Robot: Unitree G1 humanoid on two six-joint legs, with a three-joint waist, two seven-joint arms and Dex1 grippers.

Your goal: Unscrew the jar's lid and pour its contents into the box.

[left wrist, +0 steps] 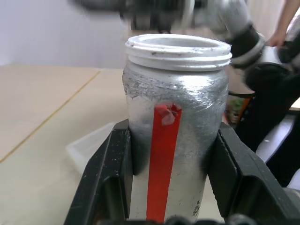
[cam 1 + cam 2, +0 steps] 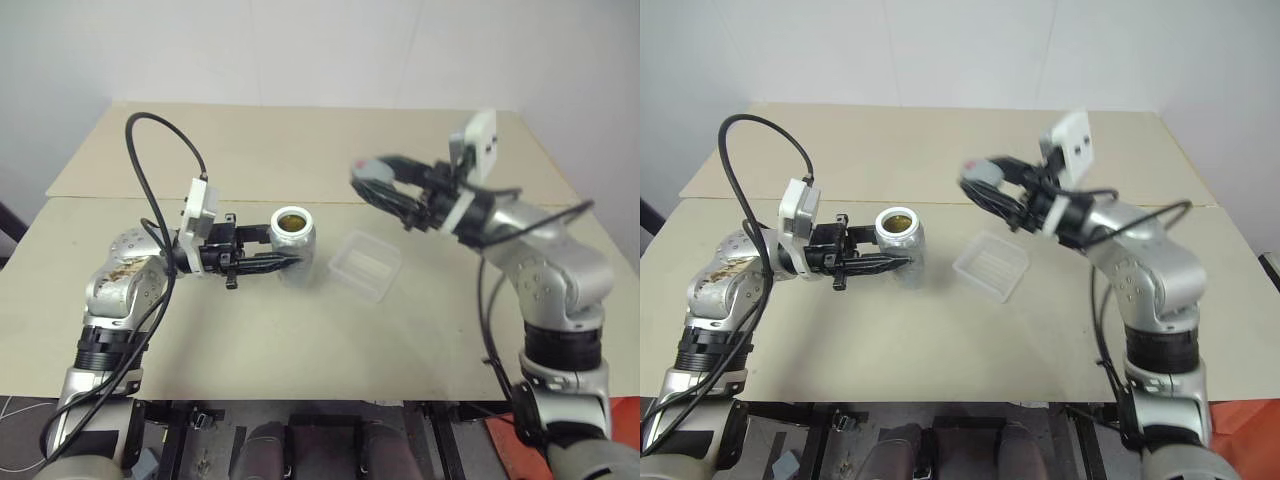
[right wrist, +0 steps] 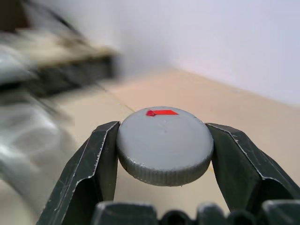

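Jar (image 2: 294, 244): one, silvery-grey, upright in the air above the beige table (image 2: 300, 340), near its middle, mouth open with the white threaded rim bare. Red vertical stripe down the side facing the left wrist camera. Something yellowish-brown at the bottom, seen from above; pieces too small to count.

Left gripper (image 2: 282, 262): one, reaching in level from the robot's left, two black fingers (image 1: 110, 173) closed against opposite sides of the jar, low on its body. Jaws narrow only as far as the jar's width allows, holding it.

Lid (image 3: 164, 143): one, round, grey, ribbed at the edge, small red mark on top. Off the jar, up in the air to the robot's right of it, well apart from the jar and above the table beyond the box. Clamped edge to edge between the two fingers of the right gripper (image 2: 372, 178), flat face upward. Jaws there set at the lid's width, holding the lid.

Box (image 2: 365, 264): one, shallow, clear plastic, rounded corners, lying flat on the table, lower than the jar and to the robot's right, not touching it. Inside looks bare.

Table seam running across behind the jar and box. One black cable (image 2: 150, 190) arching over the left arm.
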